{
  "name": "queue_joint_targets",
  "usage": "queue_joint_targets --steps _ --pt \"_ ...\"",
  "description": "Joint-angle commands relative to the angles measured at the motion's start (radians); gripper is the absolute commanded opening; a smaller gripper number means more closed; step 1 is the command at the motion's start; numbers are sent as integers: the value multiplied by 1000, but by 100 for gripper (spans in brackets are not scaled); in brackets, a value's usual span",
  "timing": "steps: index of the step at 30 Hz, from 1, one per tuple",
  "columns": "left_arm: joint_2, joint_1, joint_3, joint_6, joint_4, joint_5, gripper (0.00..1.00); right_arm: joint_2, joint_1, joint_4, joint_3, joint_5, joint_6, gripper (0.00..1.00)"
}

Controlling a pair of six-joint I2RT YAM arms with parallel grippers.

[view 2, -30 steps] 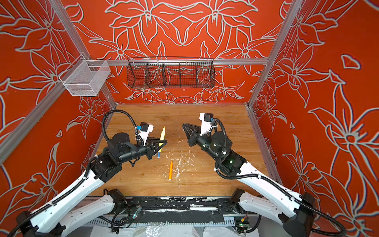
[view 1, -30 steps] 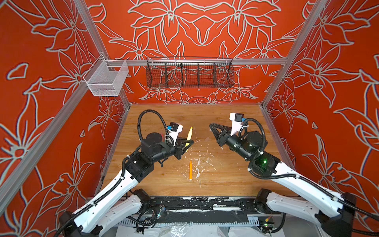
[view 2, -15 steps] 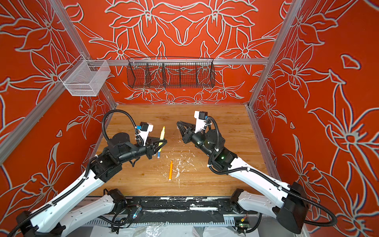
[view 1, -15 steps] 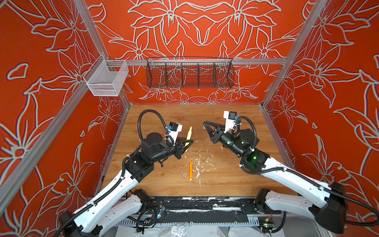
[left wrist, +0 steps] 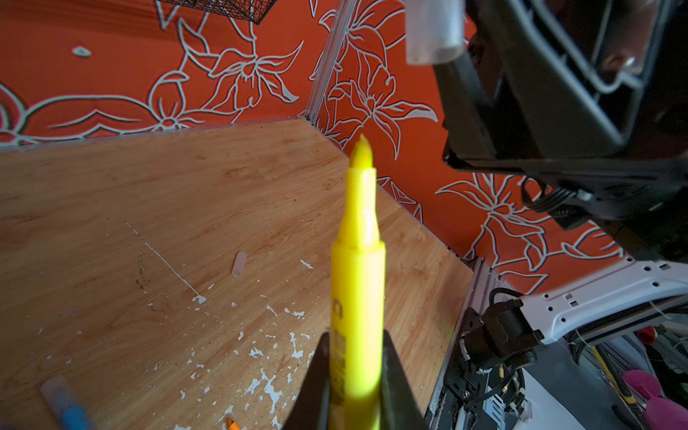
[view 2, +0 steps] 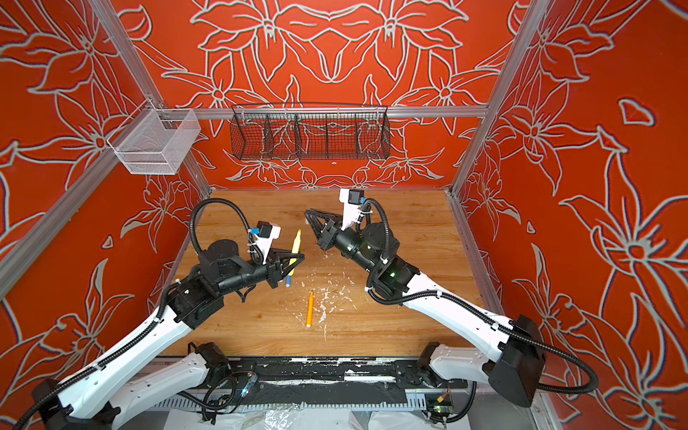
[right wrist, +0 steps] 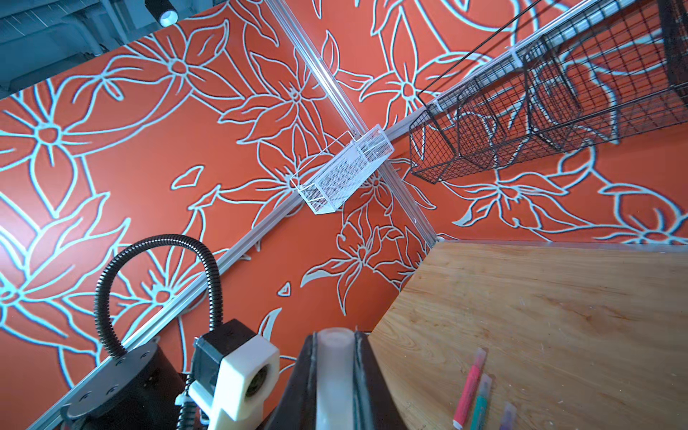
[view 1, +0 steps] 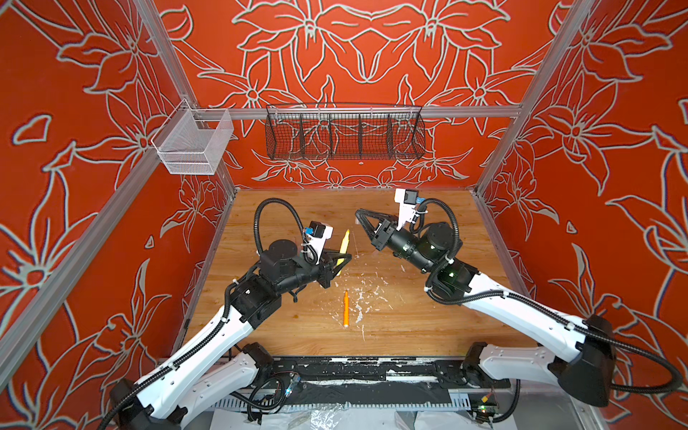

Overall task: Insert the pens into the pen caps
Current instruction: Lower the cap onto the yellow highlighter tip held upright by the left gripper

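Now left gripper [left wrist: 355, 346] clamps yellow pen [left wrist: 359, 268], print [left wrist: 337, 311] blurred; right gripper [right wrist: 335, 342] pinches clear cap [right wrist: 334, 379].

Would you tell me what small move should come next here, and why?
Probably the right hand should bring its clear pen cap toward the tip of the yellow pen and line the two up. The left hand grips that pen with the bare tip free, and the left wrist view shows the cap apart from the tip, off its axis.
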Motion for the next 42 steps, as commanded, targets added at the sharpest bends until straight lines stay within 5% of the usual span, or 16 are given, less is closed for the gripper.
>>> queue_joint_targets --steps 1,42 --pt "-16 -2 17 8 12 -6 0 17 18 35 31 -27 9 0" --pt "-47 -2 4 7 9 -59 0 83 46 106 1 -6 14 0"
